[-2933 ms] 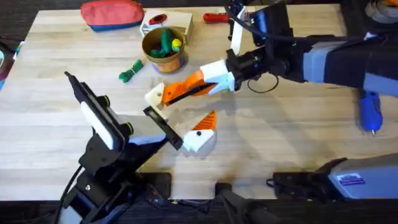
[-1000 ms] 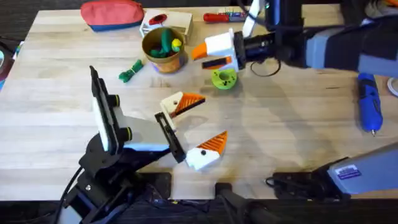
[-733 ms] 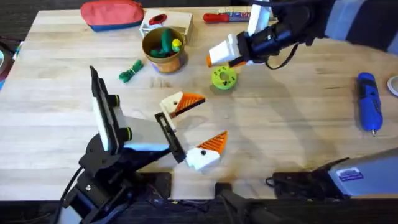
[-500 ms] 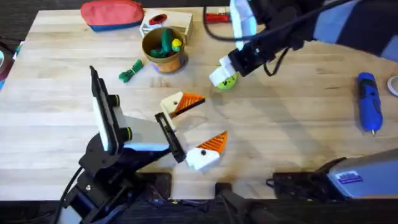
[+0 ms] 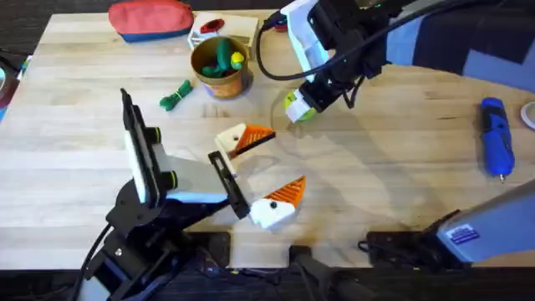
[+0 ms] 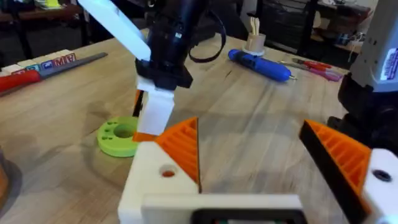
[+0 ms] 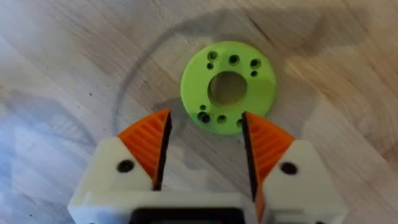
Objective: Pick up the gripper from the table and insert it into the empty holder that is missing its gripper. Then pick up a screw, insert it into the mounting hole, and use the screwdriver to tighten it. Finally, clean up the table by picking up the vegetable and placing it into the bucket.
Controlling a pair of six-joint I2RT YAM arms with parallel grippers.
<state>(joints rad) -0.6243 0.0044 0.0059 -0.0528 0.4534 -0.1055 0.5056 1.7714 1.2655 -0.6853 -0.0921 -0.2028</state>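
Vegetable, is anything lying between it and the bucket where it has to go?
Nothing visible. The vegetable lies right beside the bucket, with just bare table between them. The bucket already holds some green and yellow toys.

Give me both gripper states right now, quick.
Left gripper: open, holding nothing.
Right gripper: open, empty, fingers down over the lime-green disc on the table.

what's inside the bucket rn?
The bucket holds a green toy piece and a yellow one, poking up past the rim. Anything beneath them is hidden. The vegetable lies outside, on the table beside it.
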